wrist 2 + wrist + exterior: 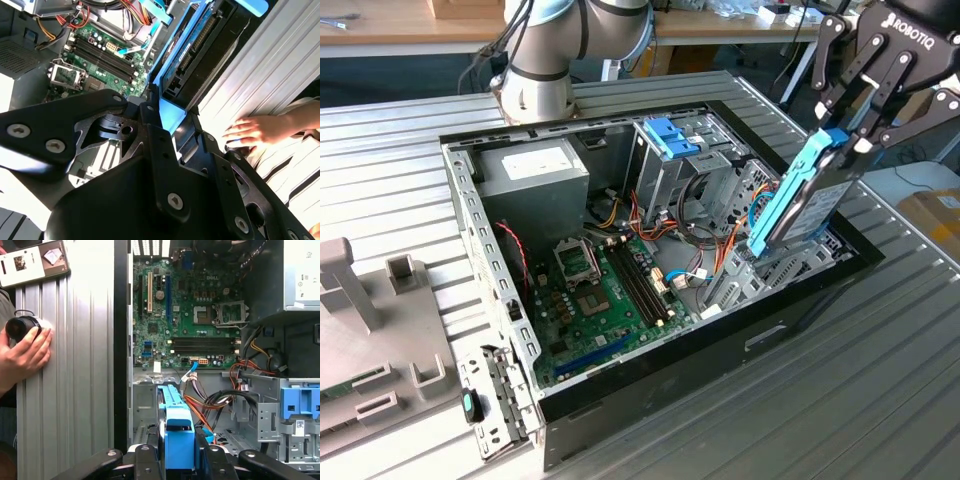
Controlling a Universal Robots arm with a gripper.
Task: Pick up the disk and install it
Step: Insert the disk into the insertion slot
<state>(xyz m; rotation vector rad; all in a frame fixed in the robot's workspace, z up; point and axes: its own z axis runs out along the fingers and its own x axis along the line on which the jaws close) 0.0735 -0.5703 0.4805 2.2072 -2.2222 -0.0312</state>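
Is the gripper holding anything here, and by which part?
The gripper holds the disk by its upper end, tilted above the open computer case.

**Exterior view.** The upper right corner of the frame cuts off the gripper (848,140). Its fingers (873,85) cover the upper end of the disk (800,200). The top edge cuts the arm (570,40), and the exterior view's left edge cuts a grey fixture (360,330) on the worktop (880,400).

**Second wrist view.** The gripper body hides one end of the disk (200,55). The forearm behind a hand (255,131) runs out of frame.

**First wrist view.** The disk (177,425) shows edge-on, its near end lost between the fingers. The hand (25,352) half covers a round black object (20,326) that cannot be identified. The frame edge cuts the power supply (300,275).
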